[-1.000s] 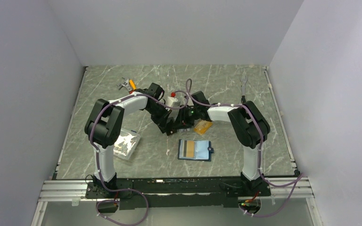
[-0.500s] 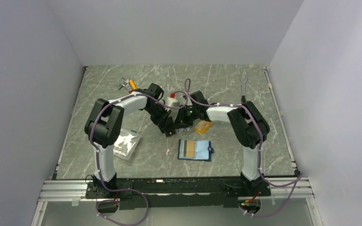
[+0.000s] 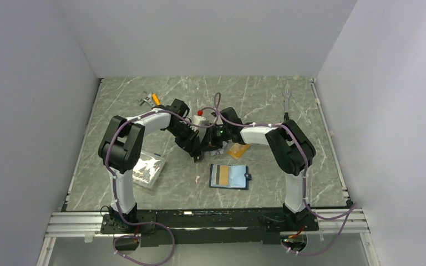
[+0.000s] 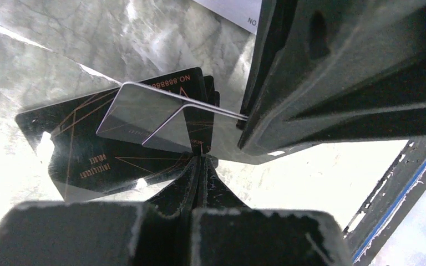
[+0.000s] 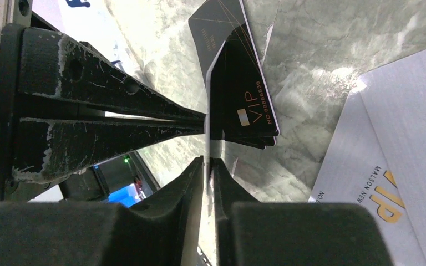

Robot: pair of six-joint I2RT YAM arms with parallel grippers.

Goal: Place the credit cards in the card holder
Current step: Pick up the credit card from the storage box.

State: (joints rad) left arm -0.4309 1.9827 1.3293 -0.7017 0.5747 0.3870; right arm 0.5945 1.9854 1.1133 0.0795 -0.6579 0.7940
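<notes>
Since a second ago the right gripper [image 5: 208,162] has slid leftwards to meet the left gripper [image 4: 199,162] over the middle of the table, and its jaws have drawn in. The left gripper now nips the black card [image 5: 238,83], a thin, glossy rectangle with rounded corners, fine gold lines and gold "VIP" lettering. It is held tilted just above the polished grey-green marble table [image 3: 266,105], where other black cards lie beneath it. The left fingers are pressed together on one edge of the card. The right fingers are closing around another edge, with a small gap still between their scuffed black tips. The silver-white card [image 5: 388,166], matt with a fine brushed grain, lies flat just beside them. The orange-gold card [image 3: 238,148] lies flat just to their right. The card holder [image 3: 234,177], navy outside with a pale blue-grey lining, lies open and flat nearer the arm bases, apart from the grippers.
</notes>
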